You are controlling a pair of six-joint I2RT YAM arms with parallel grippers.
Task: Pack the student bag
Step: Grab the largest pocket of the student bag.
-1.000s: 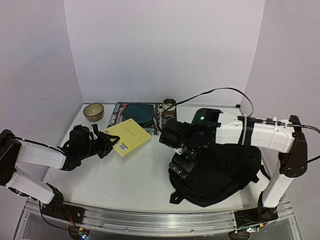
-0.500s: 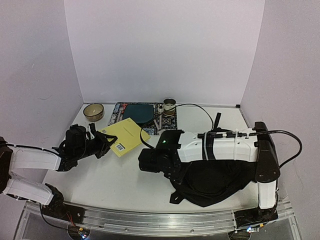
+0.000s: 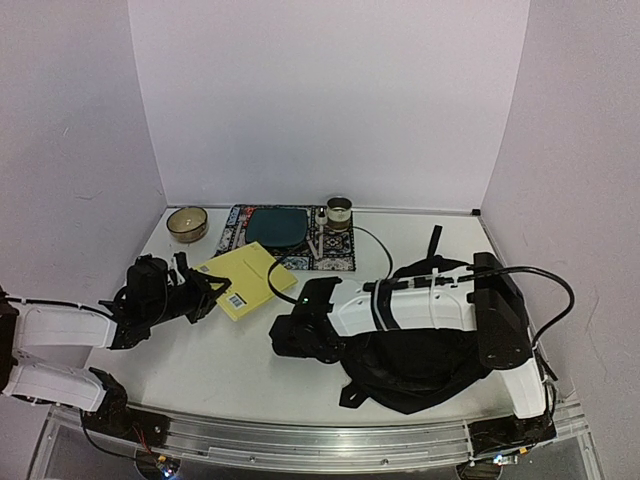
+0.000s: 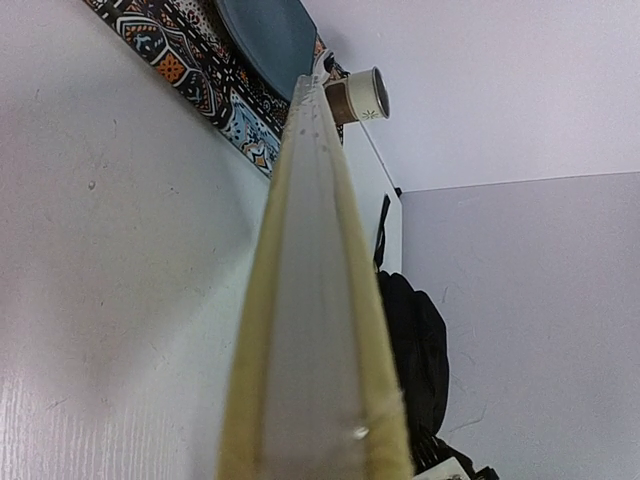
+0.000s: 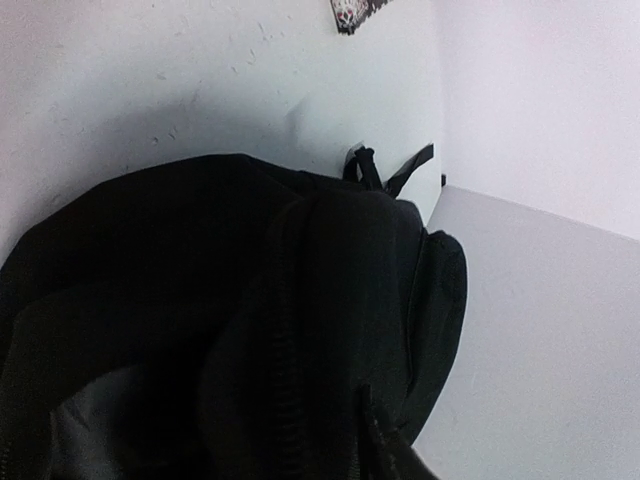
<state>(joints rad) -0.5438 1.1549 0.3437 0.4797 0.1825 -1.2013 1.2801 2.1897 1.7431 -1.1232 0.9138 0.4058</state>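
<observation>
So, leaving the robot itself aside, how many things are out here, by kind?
Black backpack: 1
Yellow book: 1
Bowl: 1
Cup: 1
Patterned mat: 1
Teal pad: 1
Small items on the mat: at least 2
Total: at least 8

The overhead camera sat high above the near edge of the table [image 3: 220, 350], facing the back wall [image 3: 330, 100] and looking down on the whole scene from well away. The left wrist camera lay low and very near, sighting along the edge of a yellow book [image 4: 315, 320] toward the patterned mat [image 4: 190, 75] and a cup [image 4: 365, 95]. The right wrist camera was close against the student bag [image 5: 250, 320], which filled most of its view. All three views shared the bag and the mat.
</observation>
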